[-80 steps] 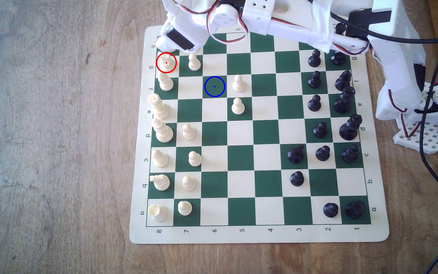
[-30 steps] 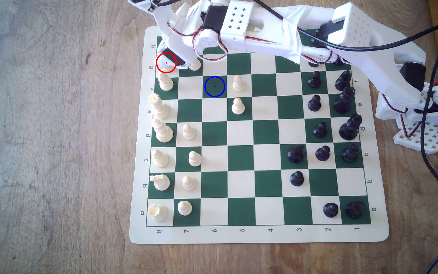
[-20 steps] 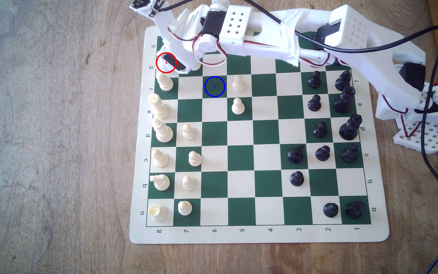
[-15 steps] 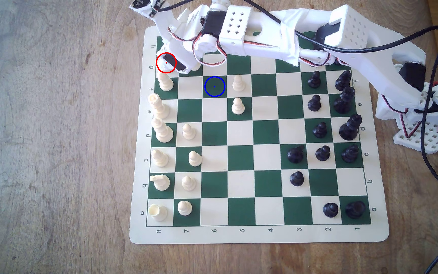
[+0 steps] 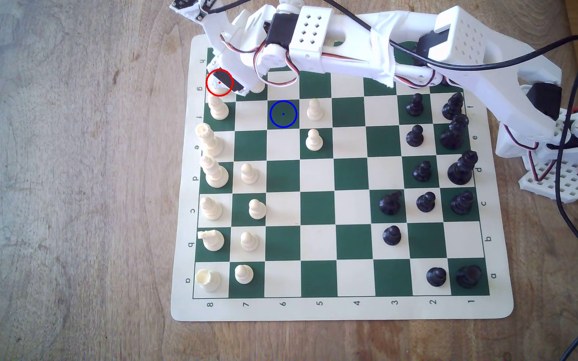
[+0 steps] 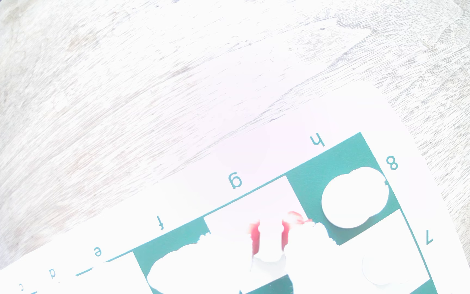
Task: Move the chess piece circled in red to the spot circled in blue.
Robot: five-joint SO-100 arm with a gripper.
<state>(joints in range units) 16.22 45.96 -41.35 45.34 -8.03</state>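
- Exterior view: arm (image 5: 350,52) reaches from the right edge across the top of the chessboard (image 5: 341,309) to its upper-left corner.
- Gripper (image 5: 226,85) sits low over the red-ringed cream square in the upper left; its body hides the jaw tips there.
- Chess piece (image 6: 269,240): wrist view is badly overexposed, but a white shape stands on the g8 square between two red pads (image 6: 255,234), lower centre of the frame.
- Jaw state: pads look close on both sides of that shape; contact or grip can't be confirmed through the glare.
- The spot (image 5: 283,114), blue-ringed dark green square, is bare, down and to the right of the gripper, just left of a cream pawn (image 5: 314,109).
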